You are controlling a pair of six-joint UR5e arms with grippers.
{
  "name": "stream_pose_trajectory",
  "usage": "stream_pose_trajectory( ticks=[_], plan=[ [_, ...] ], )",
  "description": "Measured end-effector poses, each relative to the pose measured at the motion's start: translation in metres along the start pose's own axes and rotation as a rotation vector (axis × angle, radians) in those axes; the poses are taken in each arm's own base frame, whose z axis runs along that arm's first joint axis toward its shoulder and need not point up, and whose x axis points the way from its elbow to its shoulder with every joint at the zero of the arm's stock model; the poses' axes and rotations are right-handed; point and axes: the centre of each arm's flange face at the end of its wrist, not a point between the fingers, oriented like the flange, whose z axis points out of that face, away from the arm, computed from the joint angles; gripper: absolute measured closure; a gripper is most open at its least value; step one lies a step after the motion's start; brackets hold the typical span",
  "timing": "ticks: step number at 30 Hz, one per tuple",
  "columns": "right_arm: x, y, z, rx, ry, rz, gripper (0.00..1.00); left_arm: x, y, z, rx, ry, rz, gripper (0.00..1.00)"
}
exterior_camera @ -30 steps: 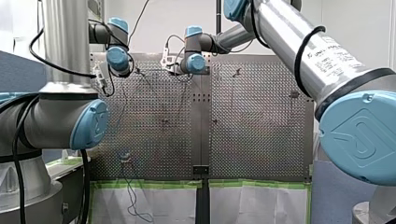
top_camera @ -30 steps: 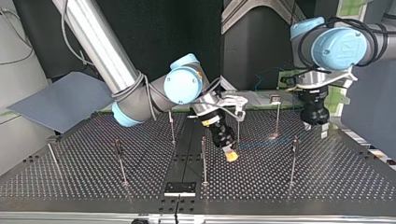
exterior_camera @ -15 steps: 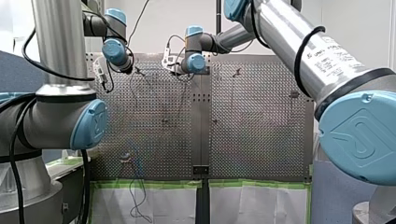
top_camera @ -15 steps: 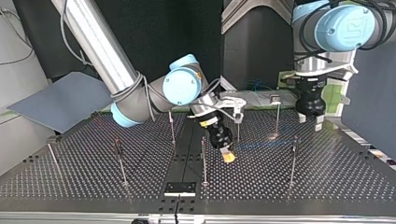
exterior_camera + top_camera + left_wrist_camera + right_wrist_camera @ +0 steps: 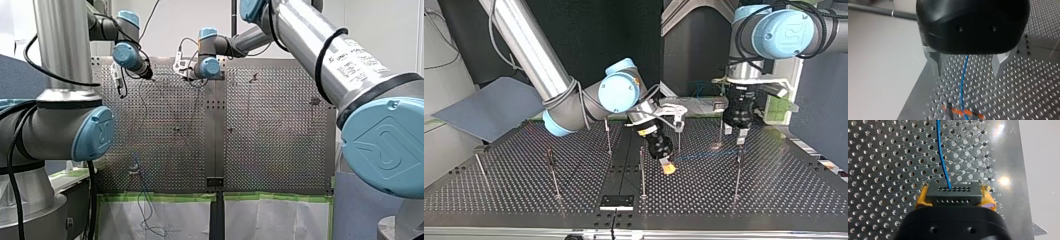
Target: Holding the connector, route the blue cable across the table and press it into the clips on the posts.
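My right gripper [image 5: 668,168] pinches the black connector [image 5: 953,195] between its yellow pads, low over the perforated table [image 5: 880,157]. The blue cable [image 5: 942,155] leaves the connector and runs between the spread metal fingers of my left gripper [image 5: 967,73] (neither finger touches it).

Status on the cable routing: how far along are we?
Done: my right gripper grips the connector. In hand: the blue cable runs from it between the open fingers of my left gripper, near a post. Left: no view shows the cable seated on any post, so pressing looks wholly ahead.
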Motion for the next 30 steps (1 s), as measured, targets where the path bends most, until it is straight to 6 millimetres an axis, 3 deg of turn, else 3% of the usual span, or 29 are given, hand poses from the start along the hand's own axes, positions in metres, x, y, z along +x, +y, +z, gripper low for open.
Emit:
stream_pose_trajectory(
  ticks=[10, 22, 30],
  plan=[
    [-0.001, 0.000, 0.000, 0.000, -0.001, 0.002, 1.00, -0.006, -0.014, 0.013, 0.044, -0.014, 0.071, 0.00],
    [-0.001, 0.001, 0.000, -0.002, -0.001, 0.003, 1.00, -0.007, -0.017, 0.042, 0.018, -0.016, 0.113, 0.00],
    [-0.001, 0.001, 0.000, -0.002, -0.001, 0.003, 1.00, 0.002, -0.014, 0.060, 0.006, -0.011, 0.122, 0.00]
  ],
)
